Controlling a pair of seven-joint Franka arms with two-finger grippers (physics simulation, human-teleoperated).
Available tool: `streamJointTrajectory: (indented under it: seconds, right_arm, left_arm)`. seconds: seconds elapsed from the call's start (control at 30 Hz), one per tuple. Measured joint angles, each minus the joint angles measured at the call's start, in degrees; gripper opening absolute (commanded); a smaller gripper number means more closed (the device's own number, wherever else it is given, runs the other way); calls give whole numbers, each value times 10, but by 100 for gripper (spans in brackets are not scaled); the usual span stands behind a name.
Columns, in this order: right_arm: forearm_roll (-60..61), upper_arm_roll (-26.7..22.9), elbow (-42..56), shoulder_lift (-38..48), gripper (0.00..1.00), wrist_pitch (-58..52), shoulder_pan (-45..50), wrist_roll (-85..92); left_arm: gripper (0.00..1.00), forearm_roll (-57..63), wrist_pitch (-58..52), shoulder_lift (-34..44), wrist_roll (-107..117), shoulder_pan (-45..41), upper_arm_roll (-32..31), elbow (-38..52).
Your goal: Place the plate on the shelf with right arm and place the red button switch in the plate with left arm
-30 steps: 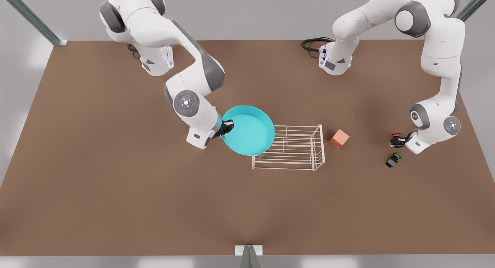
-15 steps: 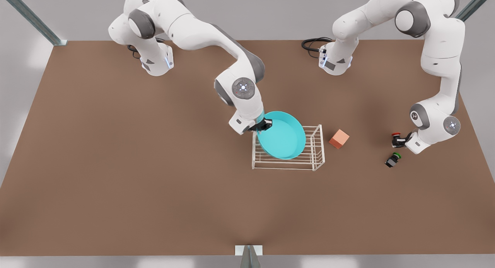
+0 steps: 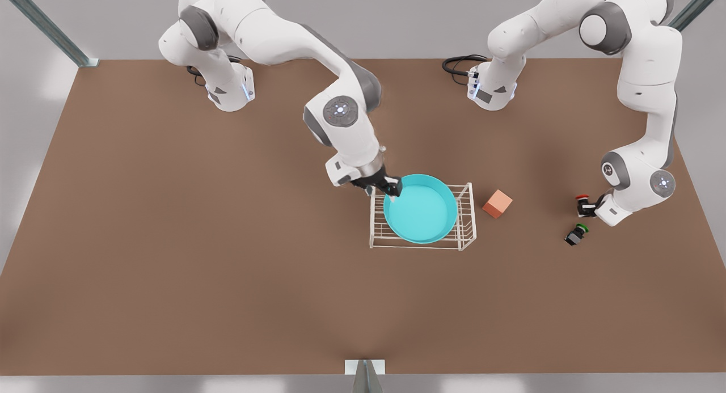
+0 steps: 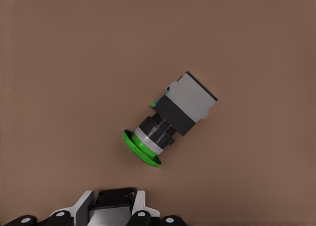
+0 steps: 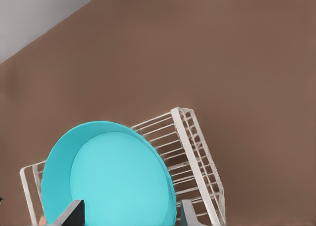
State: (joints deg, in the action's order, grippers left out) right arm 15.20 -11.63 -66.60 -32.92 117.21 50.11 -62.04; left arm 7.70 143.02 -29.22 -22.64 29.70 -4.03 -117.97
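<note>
The turquoise plate point(image 3: 421, 211) point(image 5: 116, 181) lies flat on top of the white wire shelf point(image 3: 468, 211) point(image 5: 197, 157). My right gripper point(image 3: 391, 189) point(image 5: 132, 213) hovers at the plate's rim on the front view's left. It is open, its fingers spread wide on either side. At the front view's right, my left gripper point(image 3: 585, 206) point(image 4: 114, 202) is shut on the red button switch point(image 3: 581, 199), gripping its black body with the red cap sticking out.
A green-capped switch point(image 3: 575, 234) point(image 4: 170, 122) lies on its side on the brown table, just in front of my left gripper. An orange-pink cube point(image 3: 497, 203) sits between the shelf and the switches. A black cable coils near the left arm's base.
My right arm carried the plate rightward in the front view onto the shelf and set it down flat, and its fingers have opened. The left arm has barely moved.
</note>
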Motion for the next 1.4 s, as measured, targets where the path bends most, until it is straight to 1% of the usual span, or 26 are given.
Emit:
streamJointTrajectory:
  seconds: [0.07,0.13,0.2,0.27,0.37,0.43,0.5,0.6,0.67,0.77,1.07,1.13,1.27,1.4]
  right_arm:
    - [16,22,0,63,100,-41,-80,1]
    - [28,31,0,107,100,-108,-193,28]
    - [15,33,-16,123,100,-173,-311,80]
    - [-28,34,-23,128,100,-225,-371,140]
    - [-75,34,-27,109,100,-286,-375,213]
    - [-84,31,-25,80,100,-305,-389,254]
    - [-89,24,-21,72,100,-315,-409,291]
    - [-91,19,-10,90,100,-335,-420,338]
    - [-92,16,2,102,100,-348,-420,366]
    - [-93,13,8,104,100,-361,-433,401]
    - [-94,14,10,105,100,-376,-438,477]
    - [-94,14,10,105,100,-378,-437,490]
    - [-94,14,10,105,100,-380,-438,511]
    - [-94,14,10,105,100,-380,-439,528]
  left_arm:
    - [42,0,-1,1,2,0,0,0]
    - [42,1,-3,7,4,0,0,0]
    - [42,0,-13,23,7,-1,-2,1]
    - [42,-1,-25,39,8,-2,-4,1]
    - [42,-3,-50,67,11,-4,-17,3]
    - [42,-4,-71,90,15,-5,-37,5]
    - [42,-4,-93,112,23,-5,-62,8]
    - [42,-5,-127,134,38,-6,-92,22]
    - [42,-5,-158,143,53,-8,-123,50]
    - [42,-6,-196,153,79,-9,-161,68]
    - [42,-5,-308,172,204,-14,-338,126]
    - [41,-6,-330,171,241,-42,-354,146]
    - [41,-9,-361,164,323,-120,-362,185]
    - [42,-15,-378,148,410,-164,-369,227]
